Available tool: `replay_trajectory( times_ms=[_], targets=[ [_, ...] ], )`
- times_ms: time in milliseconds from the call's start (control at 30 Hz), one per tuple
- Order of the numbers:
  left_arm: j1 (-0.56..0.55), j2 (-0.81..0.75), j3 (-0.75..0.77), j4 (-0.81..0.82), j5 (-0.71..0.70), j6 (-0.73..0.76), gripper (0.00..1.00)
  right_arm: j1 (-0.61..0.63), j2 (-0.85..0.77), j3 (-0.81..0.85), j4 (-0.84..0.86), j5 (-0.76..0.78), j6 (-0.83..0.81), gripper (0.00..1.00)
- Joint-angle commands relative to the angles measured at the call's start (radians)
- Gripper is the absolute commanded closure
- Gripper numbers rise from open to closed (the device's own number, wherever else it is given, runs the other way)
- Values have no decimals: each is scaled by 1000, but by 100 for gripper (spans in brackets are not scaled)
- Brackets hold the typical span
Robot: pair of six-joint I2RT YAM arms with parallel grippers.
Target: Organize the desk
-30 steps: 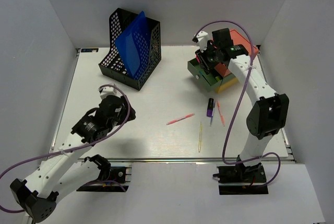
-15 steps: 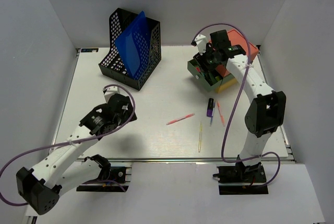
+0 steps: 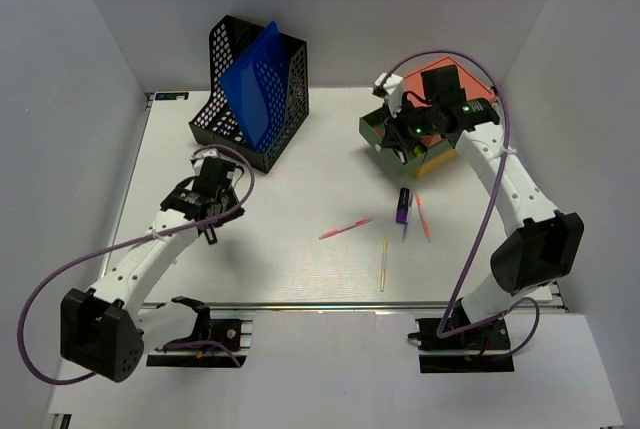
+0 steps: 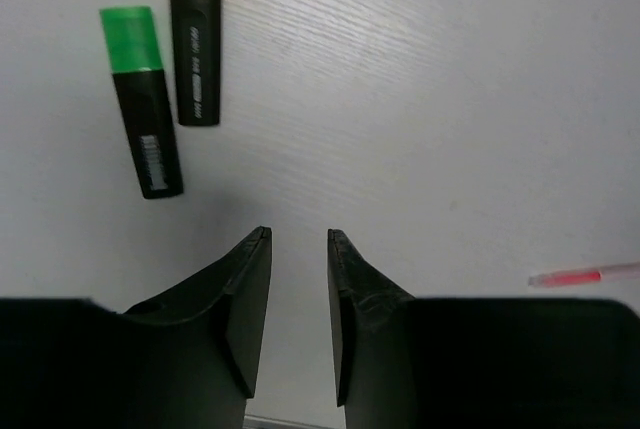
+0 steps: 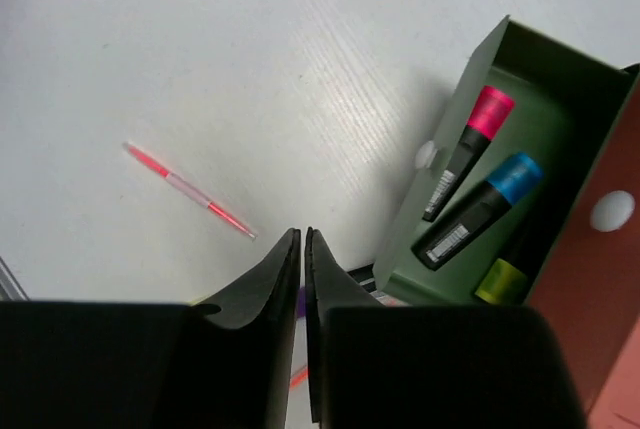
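The desk (image 3: 300, 274) lay flat between pale walls, stretching away from both arm bases. At its far left stood a black mesh file holder (image 3: 295, 89) with a blue folder (image 3: 250, 84) inside. At the far right sat a green box (image 5: 560, 99) holding a pink-capped marker (image 5: 463, 151), a blue-capped marker (image 5: 480, 209) and a yellow-capped marker (image 5: 497, 281). A pink pen (image 3: 345, 228), a yellow pencil (image 3: 383, 264) and a purple marker (image 3: 403, 205) lay loose right of centre. The left gripper (image 4: 298, 235) hovered over bare desk, jaws a narrow gap apart and empty, with a green-capped marker (image 4: 142, 101) and an orange-capped marker (image 4: 195, 39) side by side just ahead. The right gripper (image 5: 302, 232), clenched on nothing, hung beside the box.
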Motion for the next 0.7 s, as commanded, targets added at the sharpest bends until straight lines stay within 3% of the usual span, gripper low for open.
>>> replay_trajectory(
  times_ms=[0, 167, 300, 500, 667],
  targets=[
    [112, 15, 36, 67, 84, 95, 60, -1, -37, -42, -3, -49, 3, 88],
    [212, 113, 36, 153, 172, 137, 44, -5, -87, -138, 43, -44, -14, 60],
    [247, 185, 71, 213, 175, 186, 35, -5, -121, -192, 76, -67, 2, 57],
    [269, 342, 176, 224, 129, 249, 36, -13, -170, -243, 106, -52, -4, 55],
    [310, 385, 193, 241, 120, 282, 39, -25, -224, -281, 127, -44, -14, 53]
  ],
)
